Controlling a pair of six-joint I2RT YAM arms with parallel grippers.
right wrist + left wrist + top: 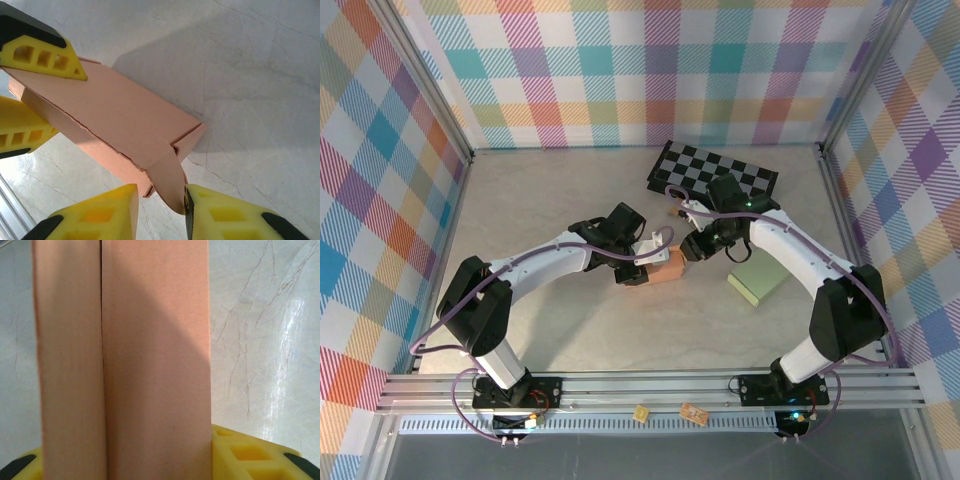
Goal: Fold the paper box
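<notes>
The salmon paper box (667,270) lies mid-table between both arms. My left gripper (648,262) is shut on it from the left. In the left wrist view the box (150,360) stands between the yellow fingers (245,455), with a seam running down it. From the right wrist, the box (110,115) is clamped by the left gripper's fingers (42,52) at the far end. Its rounded end flap (172,180) hangs between the jaws of my right gripper (161,207). The flap touches the right finger (225,215), with a gap to the left one, so the jaws are open.
A black-and-white checkered board (715,172) lies at the back right. A pale green pad (758,282) sits right of the box, under the right arm. Two small tan pieces (641,412) (694,411) rest on the front rail. Plaid walls enclose the table.
</notes>
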